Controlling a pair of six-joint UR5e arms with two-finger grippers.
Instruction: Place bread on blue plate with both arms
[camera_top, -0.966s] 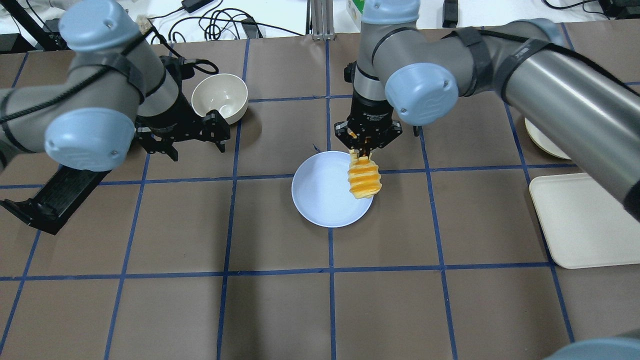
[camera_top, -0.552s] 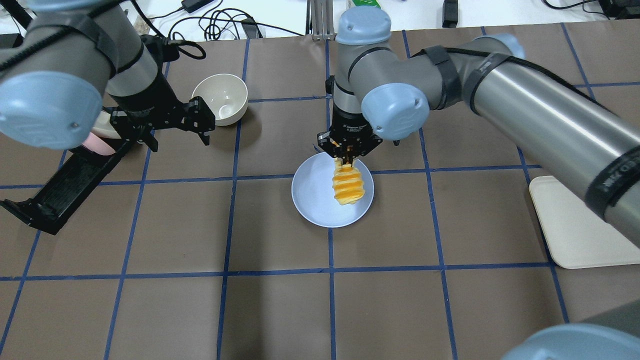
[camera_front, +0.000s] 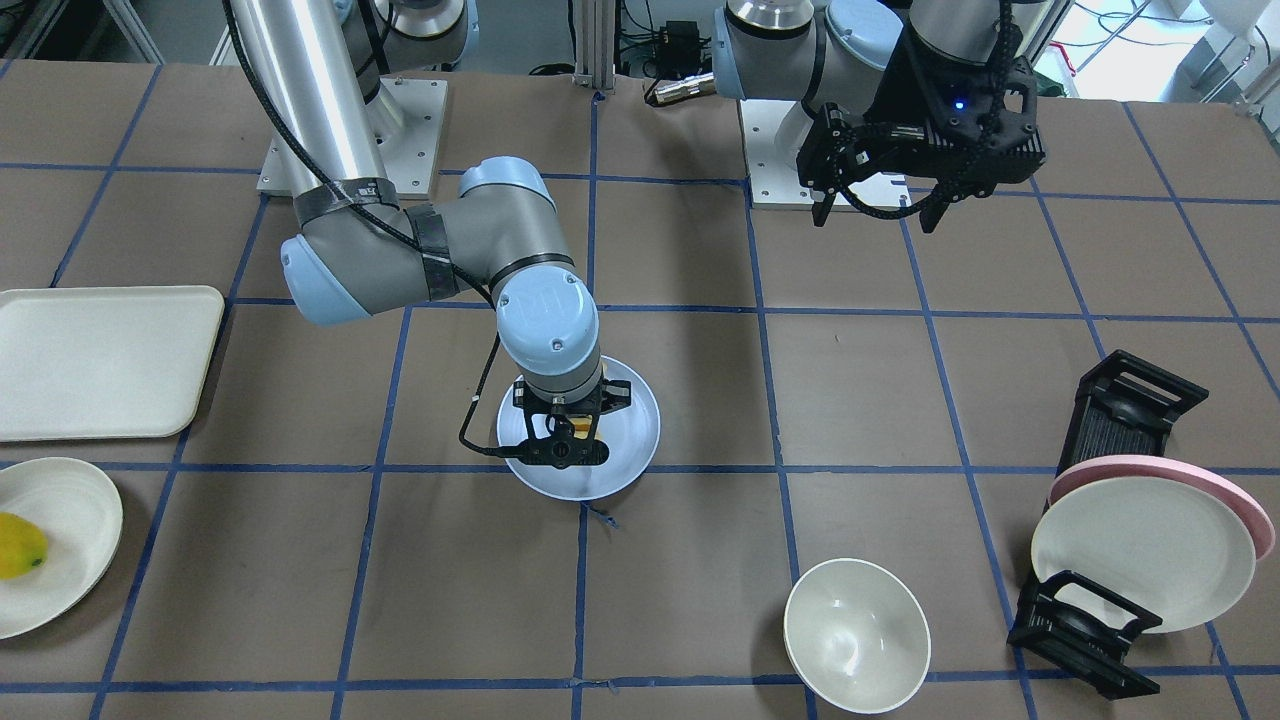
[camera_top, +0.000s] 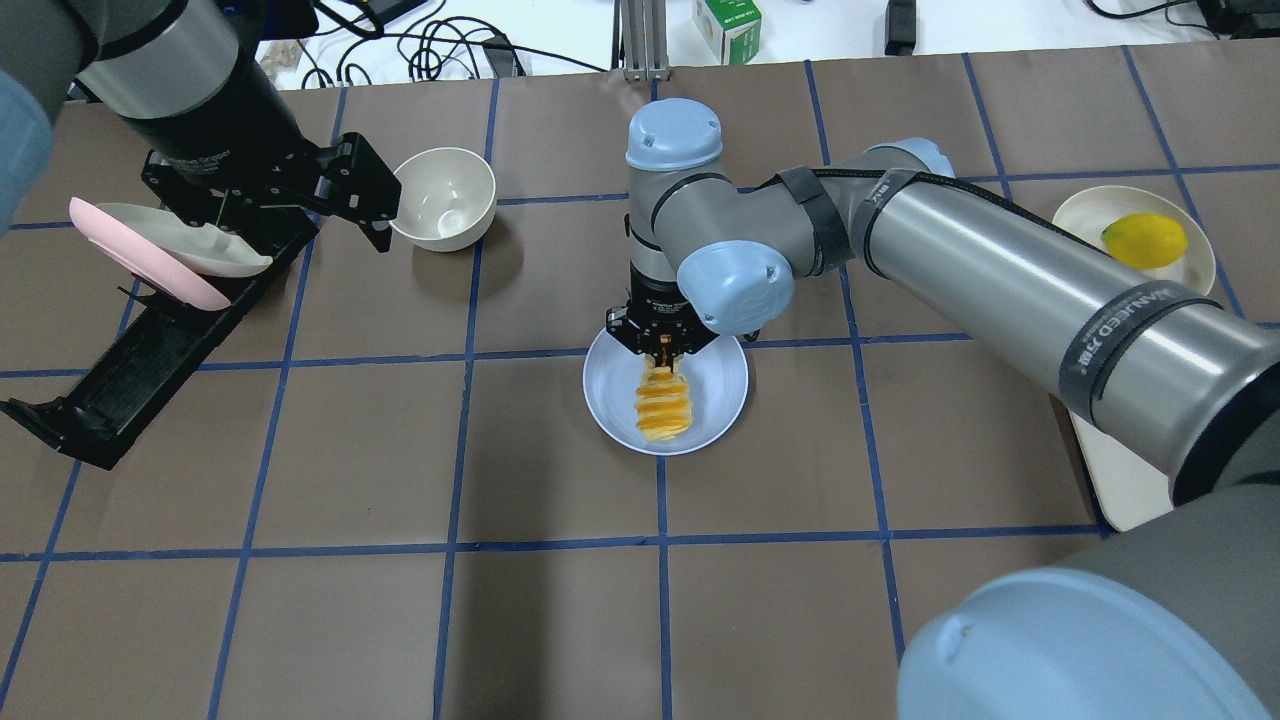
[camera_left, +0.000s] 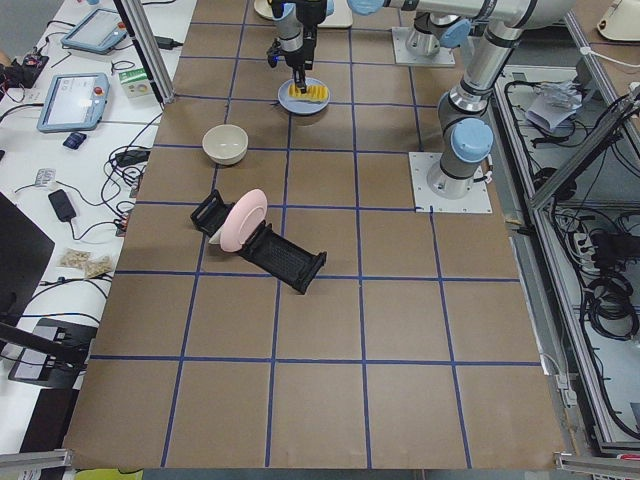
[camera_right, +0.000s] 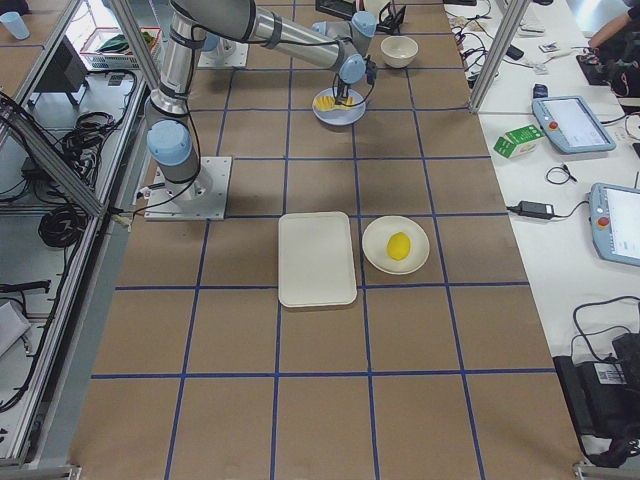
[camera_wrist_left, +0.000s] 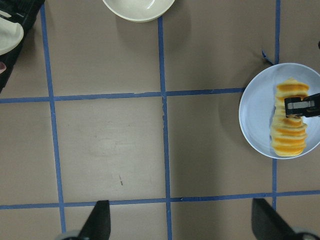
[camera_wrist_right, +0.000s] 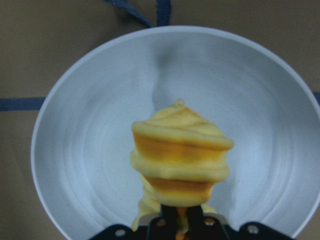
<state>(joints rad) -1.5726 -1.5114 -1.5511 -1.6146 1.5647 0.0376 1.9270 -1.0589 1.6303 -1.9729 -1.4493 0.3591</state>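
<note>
The blue plate (camera_top: 712, 385) sits mid-table; it also shows in the front view (camera_front: 630, 425) and the left wrist view (camera_wrist_left: 257, 112). My right gripper (camera_top: 661, 350) is shut near the middle of the bread (camera_top: 660, 410), a row of orange-crusted pale slices. The bread lies along the plate's middle and fills the right wrist view (camera_wrist_right: 180, 160) over the plate (camera_wrist_right: 90, 140). I cannot tell whether it rests fully on the plate. My left gripper (camera_top: 285, 215) is open and empty, high at the far left near the bowl, also in the front view (camera_front: 875, 215).
A cream bowl (camera_top: 440, 197) stands far left of centre. A black dish rack (camera_top: 120, 380) holds a pink plate (camera_top: 130, 262) and a cream plate. On the right are a cream tray (camera_top: 1110, 470) and a cream plate with a yellow fruit (camera_top: 1145, 240).
My right gripper has carried the bread leftward from the plate's right rim and lowered it over the plate's middle. My left arm has drawn back toward the far left.
</note>
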